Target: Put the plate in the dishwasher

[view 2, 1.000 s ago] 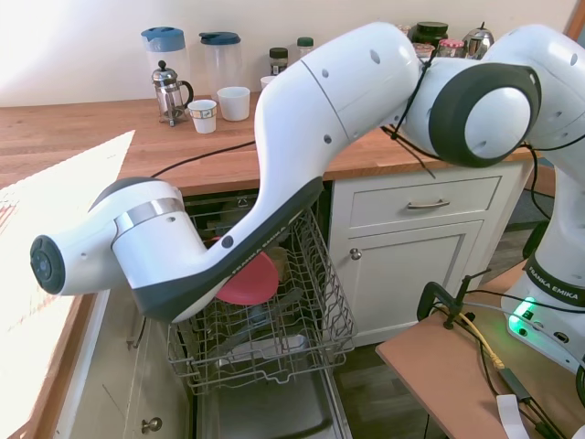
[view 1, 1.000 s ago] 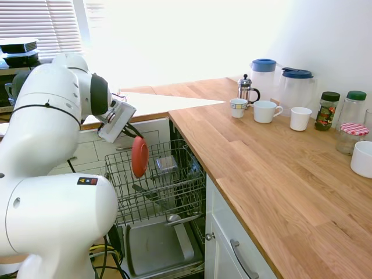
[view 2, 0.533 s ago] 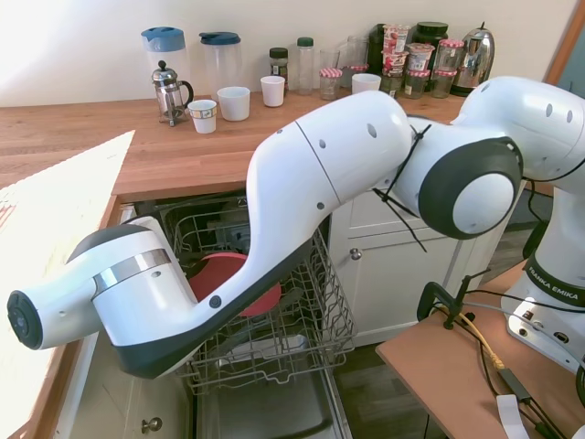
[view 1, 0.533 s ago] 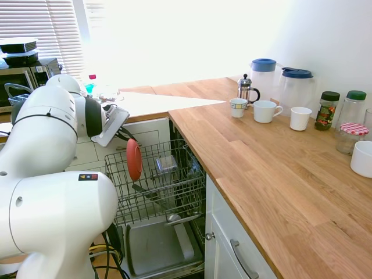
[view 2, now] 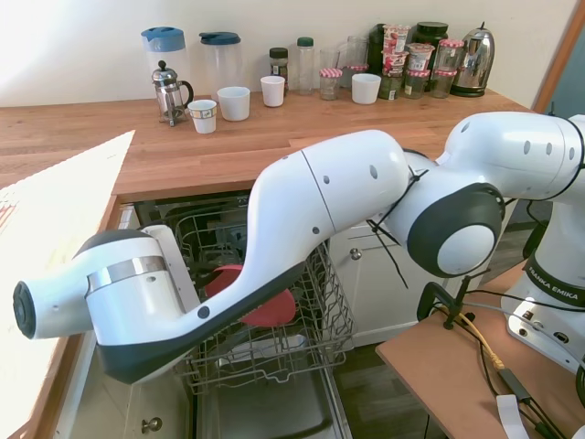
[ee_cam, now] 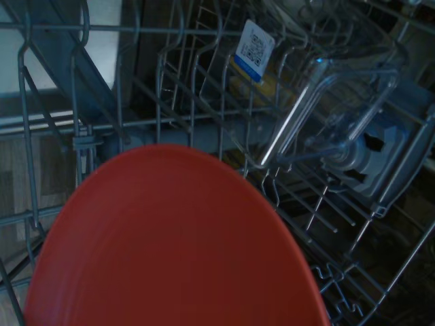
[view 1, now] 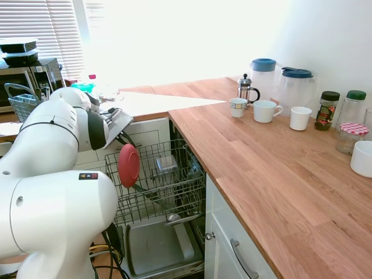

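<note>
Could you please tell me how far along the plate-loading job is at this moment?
Done: the round coral-pink plastic plate is picked up and brought to the dishwasher's grey wire rack, which is pulled out over the open drop-down door. In hand: the end effector holds the plate on edge at the rack's near side. Left: lowering it between the prongs and releasing; whether it already touches the rack is unclear.

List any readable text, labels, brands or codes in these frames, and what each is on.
"FRANKA EMIKA": on the arm's base, second exterior view.
QR-code sticker on a clear plastic container in the dishwasher rack: print too small to read.
Jar labels on the counter: too blurred.
</note>
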